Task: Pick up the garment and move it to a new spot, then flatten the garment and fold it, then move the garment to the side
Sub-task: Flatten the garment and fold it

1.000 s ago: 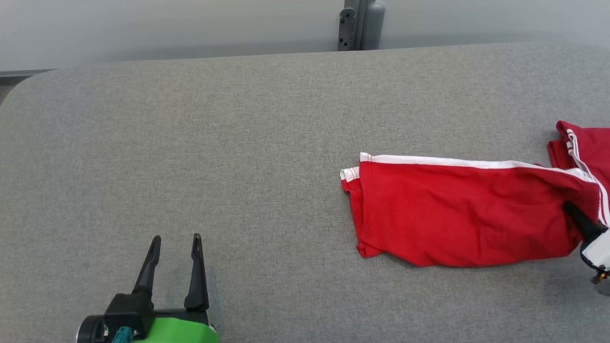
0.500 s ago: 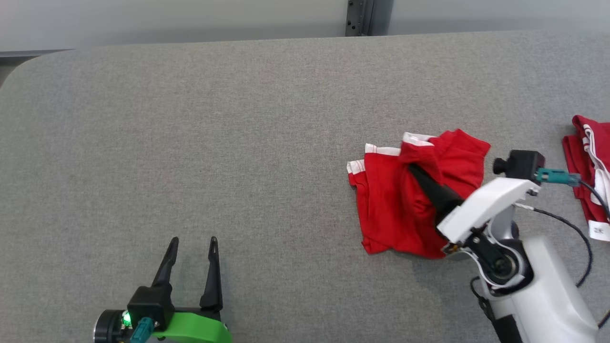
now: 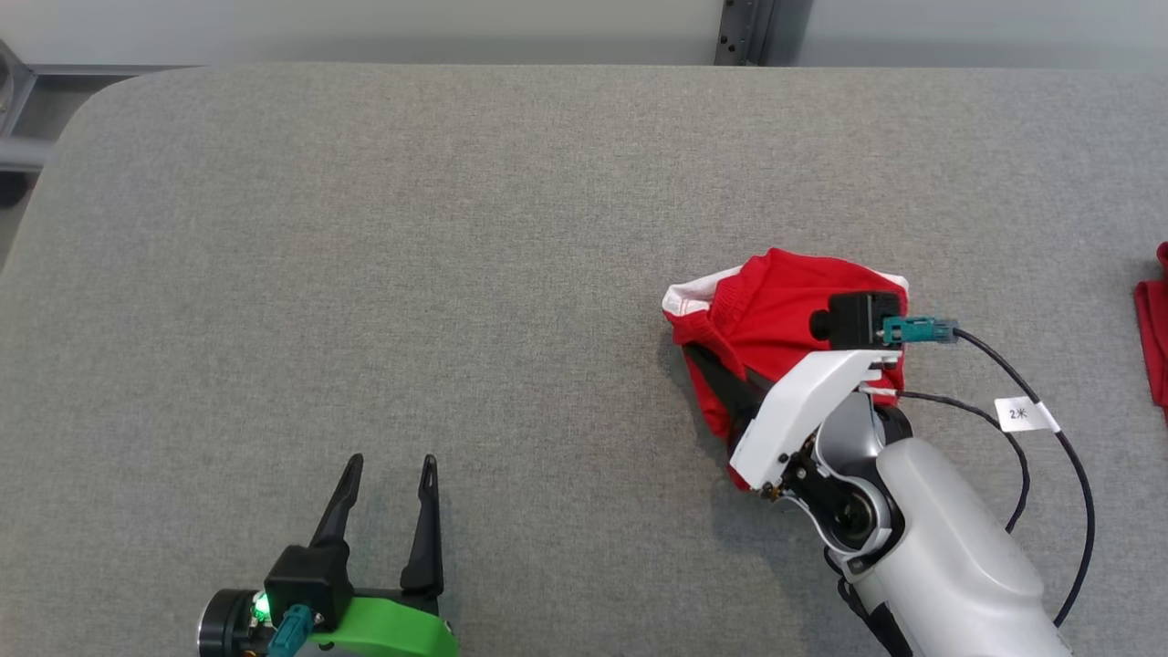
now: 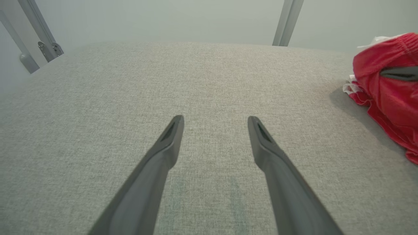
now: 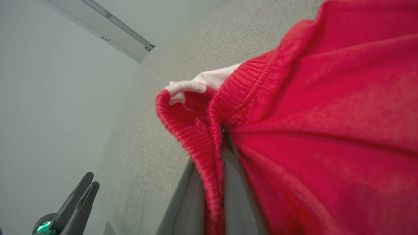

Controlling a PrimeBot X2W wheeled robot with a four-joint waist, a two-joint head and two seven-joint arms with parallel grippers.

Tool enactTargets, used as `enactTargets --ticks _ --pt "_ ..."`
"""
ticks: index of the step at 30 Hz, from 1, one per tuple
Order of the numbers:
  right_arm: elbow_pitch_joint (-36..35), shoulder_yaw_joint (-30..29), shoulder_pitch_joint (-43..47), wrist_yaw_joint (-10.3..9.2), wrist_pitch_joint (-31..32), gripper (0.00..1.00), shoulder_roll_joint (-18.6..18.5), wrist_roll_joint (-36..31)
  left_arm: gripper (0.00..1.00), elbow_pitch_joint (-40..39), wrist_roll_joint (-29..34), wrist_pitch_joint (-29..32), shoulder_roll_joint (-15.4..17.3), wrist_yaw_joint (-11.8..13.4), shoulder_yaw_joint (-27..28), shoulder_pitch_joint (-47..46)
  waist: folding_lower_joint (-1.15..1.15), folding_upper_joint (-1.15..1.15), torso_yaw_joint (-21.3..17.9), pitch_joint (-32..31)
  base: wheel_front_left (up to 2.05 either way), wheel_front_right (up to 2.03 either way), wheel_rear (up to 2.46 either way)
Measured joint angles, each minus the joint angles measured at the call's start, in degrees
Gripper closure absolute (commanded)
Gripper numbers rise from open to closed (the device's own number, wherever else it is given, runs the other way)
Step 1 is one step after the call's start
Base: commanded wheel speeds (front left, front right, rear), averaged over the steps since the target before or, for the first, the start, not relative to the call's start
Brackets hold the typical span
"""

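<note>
A red garment (image 3: 776,310) with white trim and a ribbed elastic band sits gathered in a loose heap right of centre on a wide grey, cloth-covered surface (image 3: 456,228). The right gripper (image 3: 707,370) reaches into the heap from the near side. Its dark fingers are pressed together, pinching a fold of the red cloth next to the elastic band. In the left wrist view the lower edge of the garment appears to touch the surface while the rest is bunched up higher.

The left gripper (image 3: 391,465) is well apart, near the front edge on the left. Its fingers are spread wide and hold nothing.

The task looks to be well along. The garment's waistband end is gripped and brought over to the left to fold it, but it is crumpled. Finishing the fold and moving it aside seem left to do.

Another bit of red cloth (image 3: 1154,338) lies at the far right edge. Behind the surface are a pale wall and a metal post (image 3: 744,32).
</note>
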Motion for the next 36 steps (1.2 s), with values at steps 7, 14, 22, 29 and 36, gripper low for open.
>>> enactTargets --ticks 7,14,22,29,36 --pt "0.1 3.5 0.1 -0.01 0.8 1.0 -0.1 -2.1 0.0 0.3 -0.4 0.0 0.0 0.2 0.1 0.1 0.0 0.0 -0.3 0.0 0.0 0.0 0.0" --pt "-1.4 5.3 0.0 0.0 1.0 0.0 -0.2 -8.1 0.0 0.3 -0.9 0.0 0.0 0.5 0.2 0.0 0.0 0.0 -0.9 0.1 0.0 0.0 0.0" --pt "-13.3 7.2 5.5 0.0 -5.1 0.0 -8.0 -13.6 0.0 0.2 -1.7 0.0 0.0 1.3 1.6 0.6 0.0 0.0 -1.5 -1.0 0.0 0.0 0.0" --pt "-19.8 -3.1 17.0 0.01 -18.1 0.0 -13.3 -23.4 0.0 -0.5 -2.4 0.0 0.0 1.8 3.4 2.8 0.0 0.0 -3.8 -2.4 0.0 0.0 0.0" --pt "-15.7 -14.2 25.6 0.01 -28.4 0.04 -12.4 -32.1 0.0 -1.8 -3.0 0.0 0.0 2.1 3.3 3.9 0.0 0.0 -5.7 -4.4 0.0 0.0 0.0"
